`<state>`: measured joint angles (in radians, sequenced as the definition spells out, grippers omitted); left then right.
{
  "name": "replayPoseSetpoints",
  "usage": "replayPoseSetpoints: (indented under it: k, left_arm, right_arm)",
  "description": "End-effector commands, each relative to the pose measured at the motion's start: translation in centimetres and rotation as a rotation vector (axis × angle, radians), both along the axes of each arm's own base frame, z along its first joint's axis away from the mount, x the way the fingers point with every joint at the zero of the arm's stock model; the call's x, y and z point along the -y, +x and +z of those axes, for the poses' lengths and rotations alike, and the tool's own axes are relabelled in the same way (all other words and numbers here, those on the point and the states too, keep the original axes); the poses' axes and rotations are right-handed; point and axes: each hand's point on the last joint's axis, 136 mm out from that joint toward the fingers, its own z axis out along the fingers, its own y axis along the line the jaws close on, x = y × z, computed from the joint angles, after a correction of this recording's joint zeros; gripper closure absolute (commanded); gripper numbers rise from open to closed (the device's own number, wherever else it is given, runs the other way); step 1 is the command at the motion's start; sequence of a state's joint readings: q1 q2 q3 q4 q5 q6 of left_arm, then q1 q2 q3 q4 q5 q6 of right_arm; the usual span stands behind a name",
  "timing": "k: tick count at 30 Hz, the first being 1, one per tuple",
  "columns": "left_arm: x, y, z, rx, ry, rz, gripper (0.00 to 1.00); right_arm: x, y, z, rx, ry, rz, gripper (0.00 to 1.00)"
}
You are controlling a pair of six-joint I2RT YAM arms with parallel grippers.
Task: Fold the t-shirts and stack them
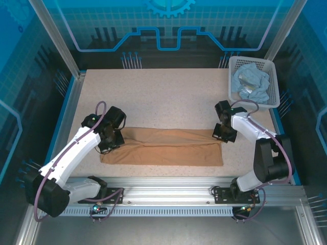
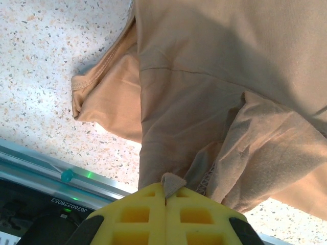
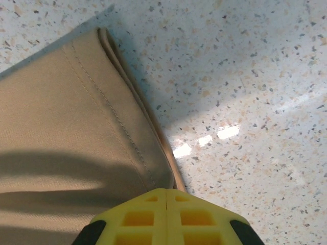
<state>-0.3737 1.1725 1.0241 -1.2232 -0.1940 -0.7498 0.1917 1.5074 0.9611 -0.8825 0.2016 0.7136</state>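
The tan t-shirt (image 1: 163, 148) lies folded into a long flat strip across the near part of the table. My left gripper (image 1: 114, 139) is at the strip's left end, shut on a small nub of tan cloth (image 2: 172, 185) between its yellow fingers (image 2: 138, 204); bunched sleeve and seam folds (image 2: 204, 61) hang ahead of it. My right gripper (image 1: 223, 133) is at the strip's far right corner, shut at the stitched hem (image 3: 61, 127), whose edge runs in between the fingers (image 3: 143, 212). The pale blue t-shirt (image 1: 250, 84) lies crumpled in the basket.
The white lattice basket (image 1: 253, 58) stands at the table's back right corner. Bare speckled tabletop (image 1: 153, 97) stretches behind the strip. A metal rail (image 1: 168, 186) runs along the near edge, close under the left gripper (image 2: 41, 163).
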Motion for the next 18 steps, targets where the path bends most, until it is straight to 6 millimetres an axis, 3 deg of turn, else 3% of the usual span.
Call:
replayPoseSetpoints:
  k: [1,6,10,14,16,18]
  left_arm:
    - [0.0,-1.5,-1.1,-0.072,0.015,-0.040,1.00]
    - [0.6,-2.2,-3.1,-0.139,0.012,-0.048,1.00]
    - [0.8,-2.0,-3.5,-0.145,0.007,-0.045,1.00]
    - [0.8,-1.6,-2.6,-0.136,0.015,-0.047,0.78]
    - [1.0,-0.6,-1.3,-0.091,0.012,-0.046,0.65]
    - [1.5,0.9,0.2,-0.031,-0.002,-0.051,0.59]
  right_arm:
    - [0.2,-2.0,-1.1,-0.053,-0.028,0.029,0.97]
    - [0.6,-3.8,-2.4,-0.109,-0.026,-0.004,0.75]
    - [1.1,-3.9,-0.7,-0.058,-0.040,-0.036,0.61]
    - [0.6,-3.4,0.8,0.002,-0.003,-0.062,0.65]
    - [-0.2,-2.2,1.8,0.049,0.039,-0.075,0.73]
    - [-0.8,-1.3,2.1,0.075,0.072,-0.090,0.85]
